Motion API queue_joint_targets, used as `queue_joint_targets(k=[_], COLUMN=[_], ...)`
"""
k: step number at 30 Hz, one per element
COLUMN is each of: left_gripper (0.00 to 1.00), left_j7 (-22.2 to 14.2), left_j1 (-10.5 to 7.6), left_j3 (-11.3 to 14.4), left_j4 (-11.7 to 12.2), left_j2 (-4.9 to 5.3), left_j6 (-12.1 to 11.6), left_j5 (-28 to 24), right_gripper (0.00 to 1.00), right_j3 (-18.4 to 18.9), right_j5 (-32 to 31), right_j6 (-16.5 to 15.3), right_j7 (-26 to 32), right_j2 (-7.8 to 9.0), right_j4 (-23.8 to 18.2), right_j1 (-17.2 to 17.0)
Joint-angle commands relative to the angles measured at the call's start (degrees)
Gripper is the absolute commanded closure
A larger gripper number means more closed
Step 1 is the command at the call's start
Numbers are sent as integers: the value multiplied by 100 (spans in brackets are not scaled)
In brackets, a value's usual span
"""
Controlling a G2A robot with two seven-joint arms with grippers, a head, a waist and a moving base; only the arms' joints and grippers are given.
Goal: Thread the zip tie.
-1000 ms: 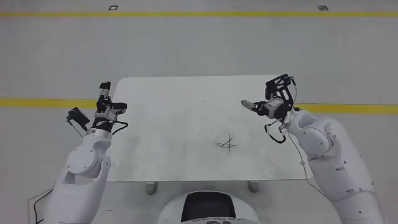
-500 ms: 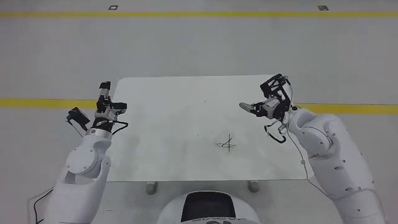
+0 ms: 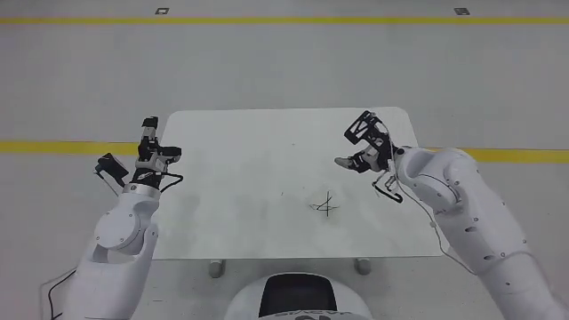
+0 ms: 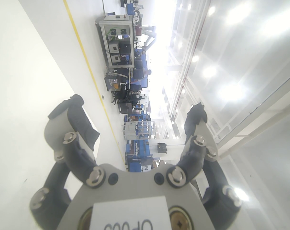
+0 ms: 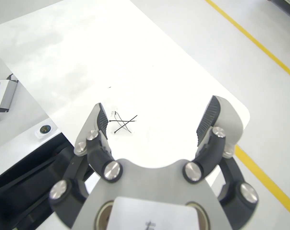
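Pale workshop floor (image 3: 267, 62) w/ yellow lines (image 3: 284, 20) runs round the white table (image 3: 231, 151). Zip ties (image 5: 123, 122): a few thin black ones, prob. three, crossed in a small heap on the table's near half, toward the robot's right side. Exact count is too fine to tell. Nothing holds them; they lie loose on the bare top, not in any tray or box.

Right gripper (image 5: 157, 101) hangs above the table, beyond the heap & apart from it. Its fingers (image 5: 207, 116) are wide apart w/ nothing between them. Left gripper (image 4: 136, 102) is off the table's left edge, pointed up & away at the room, fingers also apart & empty.

Handling, my guess:
- Ties are v. light, thin & springy, prob. smooth plastic, so likely slippery.
- They lie flat, so it's hard to get a pad under one.
- They're crossed, so lifting one may drag the others.
- Best hold is prob. near the head end, where a tie is thickest, pads across the strap's width.
- Other gripper would then take the tail close to its tip so it doesn't flex away from the slot.
- Not fragile, but a hard pinch mid-strap could kink it.

Threading not yet begun.
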Motion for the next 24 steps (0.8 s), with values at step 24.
queue_joint_targets(k=[24], left_gripper=[0], left_j7=[0], left_j1=[0], left_j3=[0], left_j4=[0], left_j2=[0], left_j6=[0], left_j5=[0], right_gripper=[0], right_j3=[-1383], right_j5=[-853], right_j6=[0], right_j7=[85], right_j2=[471], right_j4=[-51], right_j1=[787])
